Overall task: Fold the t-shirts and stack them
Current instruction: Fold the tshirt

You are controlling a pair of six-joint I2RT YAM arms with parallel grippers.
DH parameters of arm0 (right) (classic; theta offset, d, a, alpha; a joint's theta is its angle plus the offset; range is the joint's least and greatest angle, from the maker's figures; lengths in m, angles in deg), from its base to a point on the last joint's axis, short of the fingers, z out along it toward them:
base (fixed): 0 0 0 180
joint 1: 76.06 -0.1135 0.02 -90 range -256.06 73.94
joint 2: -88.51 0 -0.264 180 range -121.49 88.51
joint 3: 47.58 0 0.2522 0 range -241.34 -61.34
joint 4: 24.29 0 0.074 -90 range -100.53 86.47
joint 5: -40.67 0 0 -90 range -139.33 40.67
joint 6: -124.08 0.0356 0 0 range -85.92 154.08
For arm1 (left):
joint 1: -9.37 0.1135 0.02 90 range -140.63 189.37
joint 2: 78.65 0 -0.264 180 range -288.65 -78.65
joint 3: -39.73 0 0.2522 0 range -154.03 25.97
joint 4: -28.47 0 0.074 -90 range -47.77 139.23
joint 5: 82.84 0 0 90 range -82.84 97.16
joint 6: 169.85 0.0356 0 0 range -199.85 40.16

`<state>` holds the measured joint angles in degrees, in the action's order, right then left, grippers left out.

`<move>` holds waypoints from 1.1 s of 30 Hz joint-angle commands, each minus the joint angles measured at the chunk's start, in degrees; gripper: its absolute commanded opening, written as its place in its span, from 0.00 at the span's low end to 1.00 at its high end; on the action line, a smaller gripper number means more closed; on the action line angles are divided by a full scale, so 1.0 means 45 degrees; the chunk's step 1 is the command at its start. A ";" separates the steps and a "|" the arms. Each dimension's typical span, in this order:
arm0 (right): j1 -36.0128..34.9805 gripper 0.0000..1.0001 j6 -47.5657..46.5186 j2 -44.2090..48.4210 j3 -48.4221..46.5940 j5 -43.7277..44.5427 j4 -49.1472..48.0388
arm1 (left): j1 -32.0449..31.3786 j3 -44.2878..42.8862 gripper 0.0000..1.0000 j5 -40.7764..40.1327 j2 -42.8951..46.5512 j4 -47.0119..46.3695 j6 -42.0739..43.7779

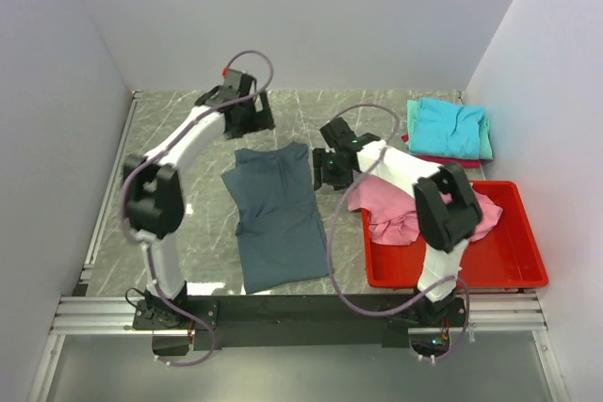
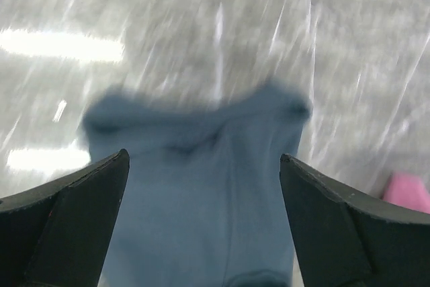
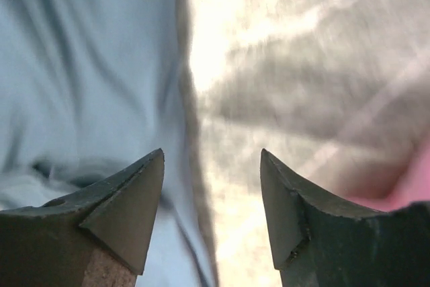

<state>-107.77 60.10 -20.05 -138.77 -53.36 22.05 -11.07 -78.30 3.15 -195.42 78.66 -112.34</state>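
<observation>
Slate blue-grey t-shirt (image 1: pixel 278 214) lies flat but slightly askew on the marbled table (image 1: pixel 188 223) between the two arms, its far hem just below the left gripper (image 2: pixel 203 158), whose jaws stand wide apart on nothing. The right gripper (image 3: pixel 211 152) hovers over the shirt's right edge, jaws also parted and empty. A pinch catching only the top layer would probably pull the fold open. The right arm's cable (image 1: pixel 330 251) hangs close to the cloth and might drag it. A pink t-shirt (image 1: pixel 391 209) spilling over the red bin (image 1: pixel 509 261) sits under that arm and could snag. A folded turquoise tee (image 1: pixel 450 126) waits well apart.
</observation>
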 commanded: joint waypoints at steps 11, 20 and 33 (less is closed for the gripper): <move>-0.1428 0.66 -0.0529 0.4727 0.3552 -0.1661 0.3014 | -0.1917 1.0336 0.99 0.0794 0.8697 0.1239 -0.2912; -0.3637 0.65 0.0837 0.5216 0.5388 -0.2013 0.2801 | -0.3228 1.2856 0.99 0.1535 1.1299 0.2452 -0.4848; -0.4009 0.64 0.0976 0.4534 0.5977 -0.2444 0.1589 | -0.5182 1.4459 0.98 0.1380 1.2784 0.2570 -0.6997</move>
<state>-125.32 64.51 0.92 -110.11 -63.43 31.21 -32.41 -13.62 10.27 -139.60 90.11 -139.55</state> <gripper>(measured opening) 0.644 0.983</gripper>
